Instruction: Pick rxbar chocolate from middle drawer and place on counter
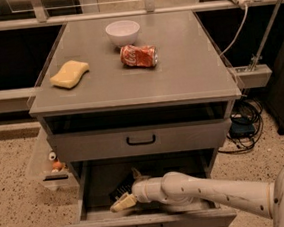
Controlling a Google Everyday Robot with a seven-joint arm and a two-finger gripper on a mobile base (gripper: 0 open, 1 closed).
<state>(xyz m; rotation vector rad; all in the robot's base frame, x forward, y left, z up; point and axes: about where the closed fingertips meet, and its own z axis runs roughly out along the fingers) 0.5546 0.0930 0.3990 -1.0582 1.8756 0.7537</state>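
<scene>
- A grey cabinet is seen on a speckled floor; its top surface (pixel 188 71) carries a white bowl (pixel 122 33) at the far edge, a crushed red can (pixel 138 55) just near of the bowl, and a yellow sponge (pixel 70 74) to the left.
- The middle drawer (pixel 148 225) stands open, while the drawer above (pixel 140 139) is shut.
- The claw (pixel 124 189) is reached into the open drawer from the right, its fingers spread apart and nothing gripped.
- The rxbar chocolate (pixel 119 191) lies flat on the drawer floor, left of centre, seemingly between the spread fingers.
- By this judgement only the reach is done; grasping, lifting out and setting down on the surface are left.
- White marks are seen on the can, but nothing can be read there or on the bar.
</scene>
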